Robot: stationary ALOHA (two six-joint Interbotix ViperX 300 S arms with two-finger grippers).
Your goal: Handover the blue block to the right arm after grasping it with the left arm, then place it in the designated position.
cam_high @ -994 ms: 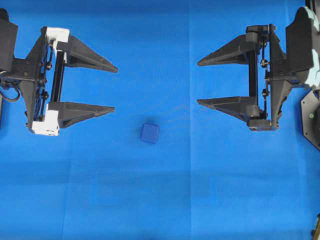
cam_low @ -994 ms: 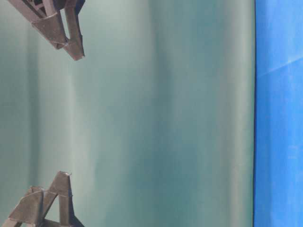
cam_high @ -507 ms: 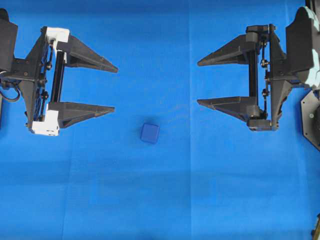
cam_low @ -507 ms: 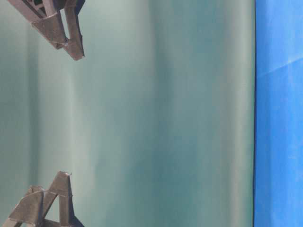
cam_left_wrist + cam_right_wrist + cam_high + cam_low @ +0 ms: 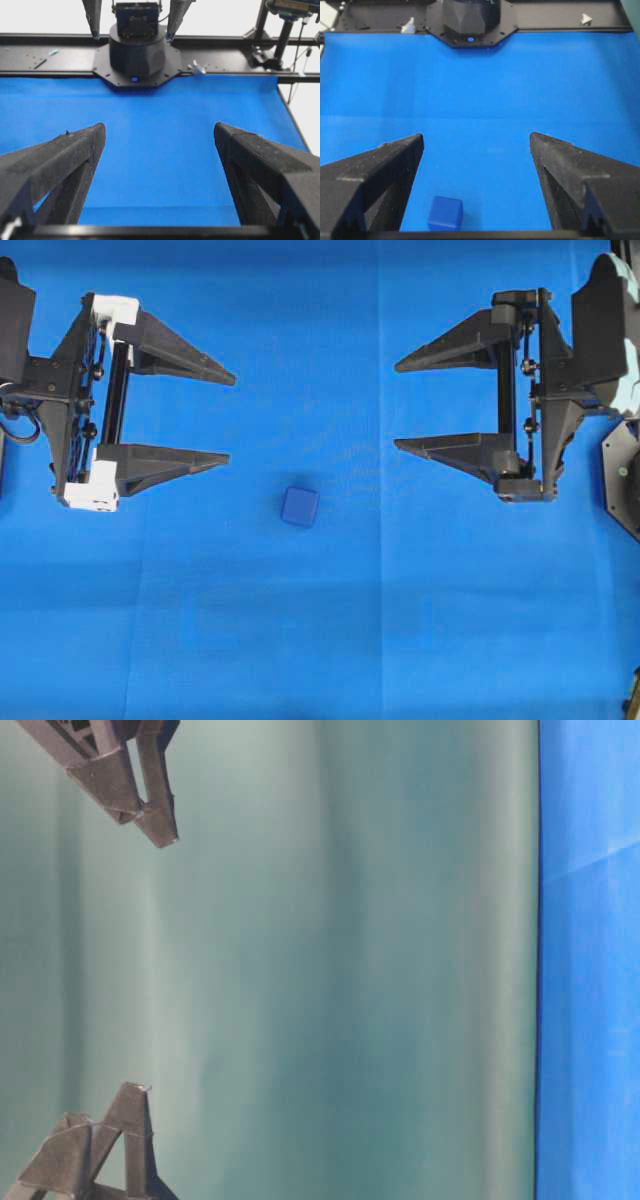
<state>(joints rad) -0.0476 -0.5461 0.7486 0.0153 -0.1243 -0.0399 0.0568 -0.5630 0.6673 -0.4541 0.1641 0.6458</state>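
- My left gripper (image 5: pixel 230 416) is at the left side of the overhead view, with its fingers spread wide apart and nothing between them.
- This gripper has white plastic pieces (image 5: pixel 96 485) at both ends of its rail, and its tips point toward the middle of the blue cloth (image 5: pixel 320 640).
- My right gripper (image 5: pixel 397 406) is at the right side, all black, and its fingers are also apart with nothing between them.
- The two grippers face each other across the cloth and are well apart.
- The blue block (image 5: pixel 300 507) lies on the cloth between them, a little lower in the overhead view than both pairs of fingertips, and touches neither gripper.
- In my right wrist view the block (image 5: pixel 445 213) is at the bottom edge, just beside the left finger (image 5: pixel 375 175).
- In my left wrist view I see only the cloth (image 5: pixel 160 150) between my fingers (image 5: pixel 55 165); the block does not show there.
- In the table-level view only dark finger tips (image 5: pixel 150 810) show against a green backdrop (image 5: pixel 350 970).
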